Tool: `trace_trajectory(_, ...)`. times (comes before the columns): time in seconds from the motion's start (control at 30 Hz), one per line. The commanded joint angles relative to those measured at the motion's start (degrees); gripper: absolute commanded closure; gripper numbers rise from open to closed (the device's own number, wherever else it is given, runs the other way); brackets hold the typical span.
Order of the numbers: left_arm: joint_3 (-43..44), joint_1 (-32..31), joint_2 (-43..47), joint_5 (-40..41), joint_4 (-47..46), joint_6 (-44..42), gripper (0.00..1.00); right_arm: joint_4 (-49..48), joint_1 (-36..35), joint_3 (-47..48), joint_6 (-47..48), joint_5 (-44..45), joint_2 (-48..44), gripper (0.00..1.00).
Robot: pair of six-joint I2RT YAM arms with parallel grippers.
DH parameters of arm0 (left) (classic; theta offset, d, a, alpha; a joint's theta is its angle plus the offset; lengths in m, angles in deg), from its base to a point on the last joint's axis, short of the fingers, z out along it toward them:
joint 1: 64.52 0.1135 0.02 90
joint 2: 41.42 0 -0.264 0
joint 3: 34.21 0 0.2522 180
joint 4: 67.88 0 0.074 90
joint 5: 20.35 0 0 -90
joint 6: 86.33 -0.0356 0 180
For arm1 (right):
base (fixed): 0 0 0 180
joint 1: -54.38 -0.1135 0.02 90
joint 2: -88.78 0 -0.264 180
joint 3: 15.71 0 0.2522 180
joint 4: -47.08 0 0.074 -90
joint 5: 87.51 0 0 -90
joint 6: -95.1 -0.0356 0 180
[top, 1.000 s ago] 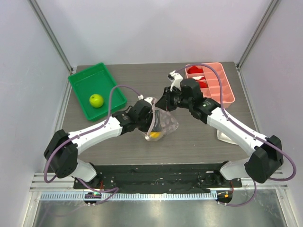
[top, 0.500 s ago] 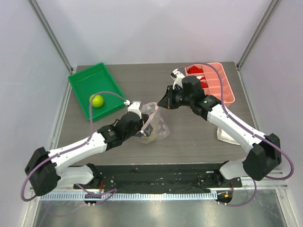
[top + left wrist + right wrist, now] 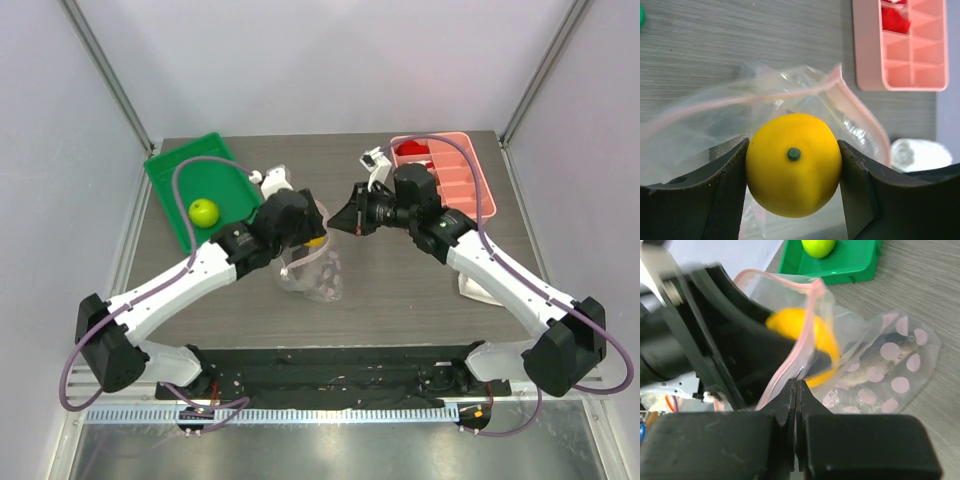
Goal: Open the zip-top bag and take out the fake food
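Left end effector (image 3: 792,145) is part-open, clamped on the yellow fruit (image 3: 790,175) and lifted at the bag (image 3: 890,365) mouth. Right end effector (image 3: 796,390) is pinched shut on the bag's pink rim, likely to hold the mouth up so the fruit clears. Lime (image 3: 204,211) is already out, in the tray (image 3: 170,180) left of the bag. A second ago the fruit sat deep in the bag. Since then the left arm has raised it and the right has finished closing.

From above, the yellow fruit (image 3: 316,241) is mostly hidden by the left gripper (image 3: 308,236). The left wrist view's top edge cuts off the pink tray (image 3: 865,60).
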Motion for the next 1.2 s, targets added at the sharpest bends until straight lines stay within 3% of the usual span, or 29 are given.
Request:
trace_trajectory(0.0,8.4,2.83,-0.86,-5.52,11.91,12.1,1.0,1.1,-0.52,2.51,5.13,-0.53,-1.02,0.98)
trace_trajectory(0.1,10.08,5.11,0.63,-8.68,14.47,13.96,1.0,2.16,-0.6,2.16,7.51,0.78,-1.9,0.98)
trace_trajectory(0.2,8.33,8.01,3.53,-17.81,11.42,12.49,1.0,3.3,-0.6,1.46,9.18,4.81,-2.95,0.98)
trace_trajectory(0.27,5.78,8.63,6.51,-25.81,4.67,5.29,1.0,4.96,-0.6,1.89,9.45,8.33,-3.04,0.98)
trace_trajectory(0.43,-2.37,8.72,16.08,-34.26,-0.63,-10.26,1.0,10.5,-0.34,4.26,11.38,21.34,-2.6,0.98)
trace_trajectory(0.57,-9.78,8.63,30.84,-23.6,-2.32,-15.04,1.0,11.91,0.1,4.53,11.38,24.42,-3.3,0.98)
trace_trajectory(0.6,-10.31,8.63,34.09,-9.72,1.17,-13.29,1.0,12.18,0.27,4.53,11.38,24.95,-3.66,0.98)
trace_trajectory(0.63,-9.97,8.81,34.47,-2.27,4.51,-10.93,1.0,12.27,0.36,4.44,11.47,25.13,-4.44,0.98)
trace_trajectory(0.7,-7.17,9.59,32.38,8.65,11.1,-5.23,1.0,12.36,0.36,4.35,11.47,25.13,-5.15,0.98)
trace_trajectory(0.83,1.01,15.29,16.6,11.7,23.24,-1.86,1.0,12.79,0.45,4.18,11.3,24.08,-6.73,0.98)
trace_trajectory(1.0,2.25,22.33,6.1,6.69,14.75,-1.5,1.0,13.06,0.36,3.83,10.59,22.68,-8.23,0.98)
trace_trajectory(1.17,5.41,27.96,-6.63,8.69,12.81,1.32,1.0,13.15,0.45,2.07,9.45,20.83,-9.98,0.98)
